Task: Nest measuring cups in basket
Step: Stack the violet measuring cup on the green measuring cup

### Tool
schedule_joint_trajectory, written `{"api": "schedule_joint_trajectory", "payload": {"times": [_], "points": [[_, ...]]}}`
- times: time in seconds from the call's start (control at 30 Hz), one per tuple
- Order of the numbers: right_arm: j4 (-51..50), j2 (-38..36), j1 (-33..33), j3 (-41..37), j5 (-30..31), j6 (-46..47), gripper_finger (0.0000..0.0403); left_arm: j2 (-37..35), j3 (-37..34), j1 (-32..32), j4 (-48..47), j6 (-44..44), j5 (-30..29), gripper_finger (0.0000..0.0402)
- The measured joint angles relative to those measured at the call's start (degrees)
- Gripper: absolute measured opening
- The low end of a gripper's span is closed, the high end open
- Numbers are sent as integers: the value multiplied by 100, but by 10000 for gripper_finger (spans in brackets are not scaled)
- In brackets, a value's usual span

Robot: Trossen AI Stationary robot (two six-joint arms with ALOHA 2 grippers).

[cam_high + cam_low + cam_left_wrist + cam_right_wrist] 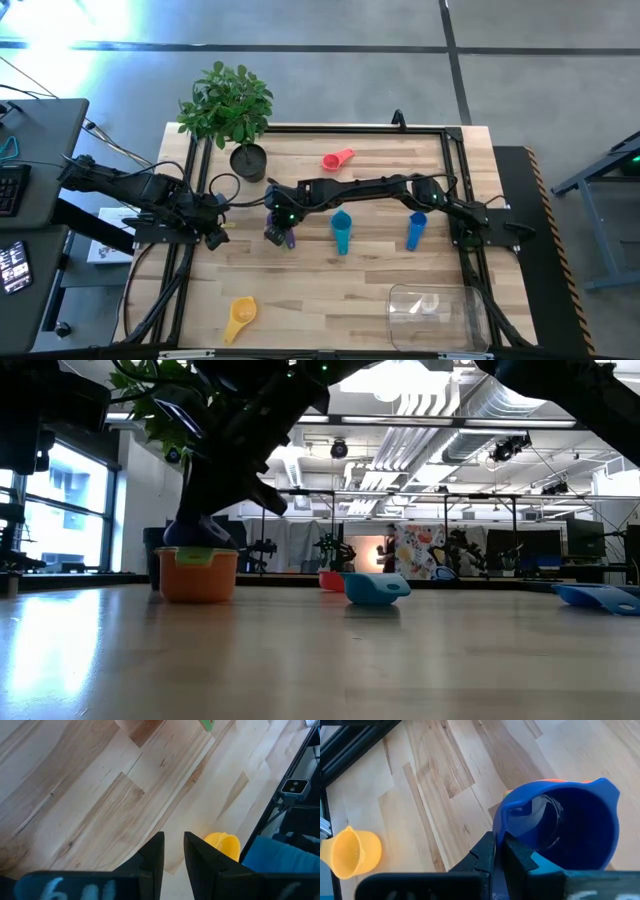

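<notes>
At left of the table, the left gripper (215,236) waits, fingers nearly together, empty. At centre, the right gripper (497,852) pinches the purple cup's (560,827) rim, hiding the orange cup beneath. The basket (440,318) sits front right.

No text, label, brand, number or sign can be read in any view. The wall hangings (418,550) in the room behind the table show coloured shapes only, too small to make out. The screen (12,266) beside the table's left edge carries marks too fine to read. The blurred pale marks on the left wrist's housing (52,887) cannot be made out as letters.
</notes>
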Motion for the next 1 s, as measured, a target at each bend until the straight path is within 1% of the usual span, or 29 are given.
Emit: {"api": "schedule_joint_trajectory", "payload": {"times": [0.43,0.57,0.67,0.87,1.0], "points": [[-269,-6,11,87,36,7,17,1,0,0,2,-2,-1,62],[-807,-6,24,439,388,3,17,2,0,0,0,-2,0,62],[-1182,-10,24,720,438,-149,17,2,0,2,0,-2,-2,62],[-1360,-9,46,723,460,-21,17,2,0,0,0,-4,-2,62],[-1425,-9,109,719,773,116,17,2,0,0,0,-4,-2,62]]}}
